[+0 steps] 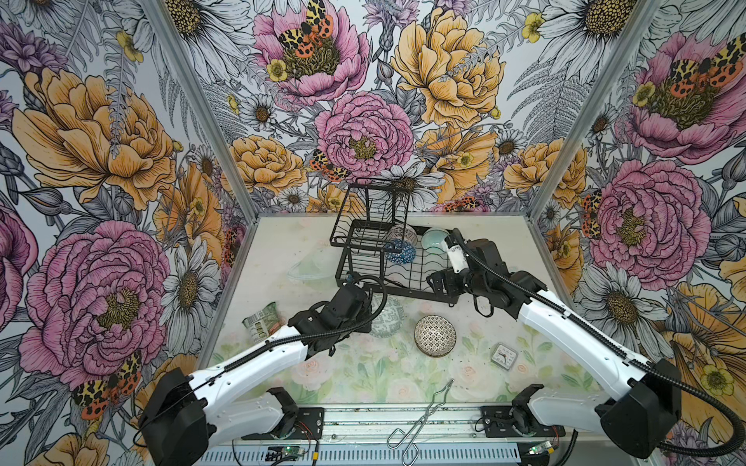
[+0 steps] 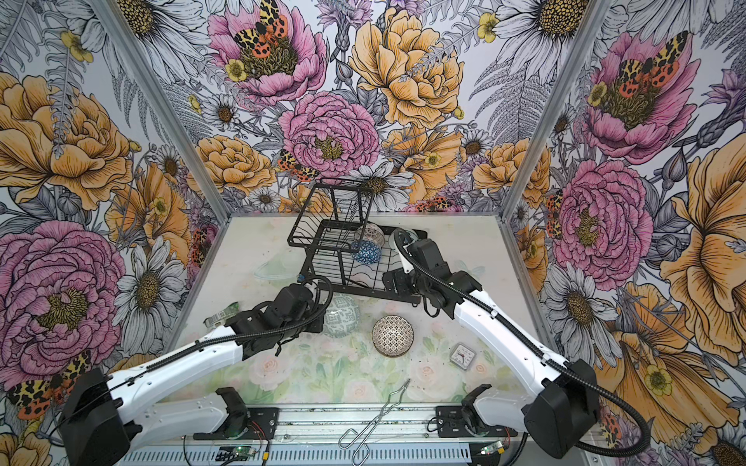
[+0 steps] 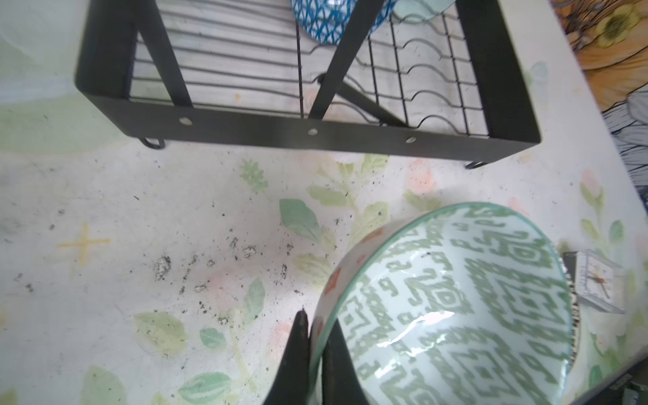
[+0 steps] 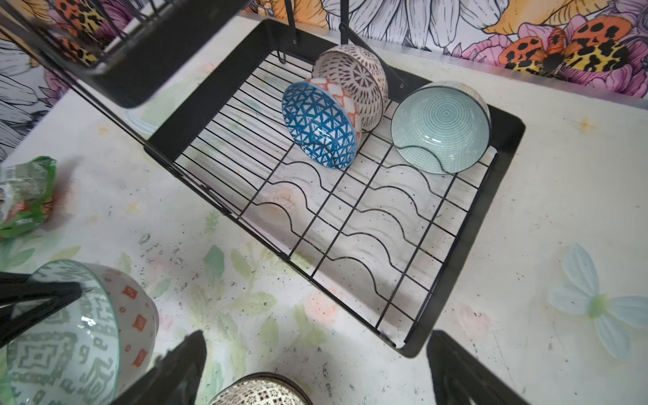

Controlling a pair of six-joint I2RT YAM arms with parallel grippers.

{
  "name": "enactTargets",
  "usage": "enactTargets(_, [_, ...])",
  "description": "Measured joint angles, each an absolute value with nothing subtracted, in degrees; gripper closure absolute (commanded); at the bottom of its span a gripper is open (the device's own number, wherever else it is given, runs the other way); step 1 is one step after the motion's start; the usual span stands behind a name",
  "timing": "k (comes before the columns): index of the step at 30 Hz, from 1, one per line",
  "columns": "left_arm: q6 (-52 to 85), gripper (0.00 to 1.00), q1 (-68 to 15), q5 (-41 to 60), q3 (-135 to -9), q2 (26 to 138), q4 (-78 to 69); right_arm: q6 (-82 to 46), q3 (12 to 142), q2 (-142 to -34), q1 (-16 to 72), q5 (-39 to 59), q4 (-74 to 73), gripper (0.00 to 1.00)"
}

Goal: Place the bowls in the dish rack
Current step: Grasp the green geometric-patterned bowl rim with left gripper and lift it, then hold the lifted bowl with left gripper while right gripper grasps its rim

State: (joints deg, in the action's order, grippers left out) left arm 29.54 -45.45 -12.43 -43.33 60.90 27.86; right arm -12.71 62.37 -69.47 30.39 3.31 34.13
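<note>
Floral tabletop (image 3: 105, 210); left fingers (image 3: 298, 350) tight on green-patterned bowl (image 3: 456, 298), right fingers (image 4: 175, 368) wide apart.

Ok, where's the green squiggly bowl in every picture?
Top view: green-patterned bowl mid-table, just before the dish rack.
Top view: same place, before the rack.
Left wrist: rim pinched by the left gripper, rack beyond.
Right wrist: tilted, outside the rack's front rail.
Shared landmark: the rack's black front rail.

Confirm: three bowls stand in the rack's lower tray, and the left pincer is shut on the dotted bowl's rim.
Wrong bowl. The left pincer is shut on the rim of the green-patterned bowl, as the left wrist view shows. The three bowls in the rack's lower tray are right.
</note>
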Motion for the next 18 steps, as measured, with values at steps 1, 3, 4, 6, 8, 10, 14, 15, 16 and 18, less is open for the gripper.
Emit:
enactTargets(1, [28.9, 1.0, -45.5, -13.1, -43.8, 59.8, 27.8, -12.9, 62.3, -68.4, 30.4, 4.2, 34.0, 0.01])
enactTargets(3, [27.4, 1.0, -45.5, -14.3, -45.1, 58.6, 27.6, -13.8, 62.1, -65.3, 30.4, 6.3, 33.6, 0.0])
enactTargets(4, [26.8, 1.0, -45.5, -14.7, -45.8, 58.5, 27.4, -14.2, 62.0, -64.0, 30.4, 7.0, 33.6, 0.01])
enactTargets(6, [25.6, 1.0, -45.5, -15.3, -46.9, 58.8, 26.3, -15.5, 61.6, -60.8, 30.4, 8.5, 33.2, 0.0])
enactTargets(8, [24.8, 1.0, -46.0, -16.2, -47.2, 59.2, 24.3, -16.5, 61.4, -58.6, 30.5, 9.1, 32.7, 0.01])
enactTargets(10, [24.0, 1.0, -46.6, -16.8, -47.3, 60.1, 22.3, -17.4, 61.3, -57.3, 31.2, 9.1, 32.1, 0.0])
enactTargets(14, [23.7, 1.0, -48.0, -17.6, -48.1, 63.3, 19.4, -19.4, 61.3, -57.1, 33.4, 8.2, 30.6, 0.01])
enactTargets(15, [23.7, 1.0, -48.4, -18.0, -48.4, 64.1, 18.9, -19.8, 61.3, -57.3, 34.2, 7.7, 30.4, 0.01])
enactTargets(16, [23.6, 1.0, -48.8, -18.3, -48.7, 64.6, 18.6, -20.1, 61.2, -57.5, 35.0, 7.2, 30.1, 0.01])
enactTargets(18, [23.5, 1.0, -49.7, -19.1, -49.3, 65.4, 17.8, -20.6, 61.0, -58.3, 36.8, 5.8, 29.3, 0.01])
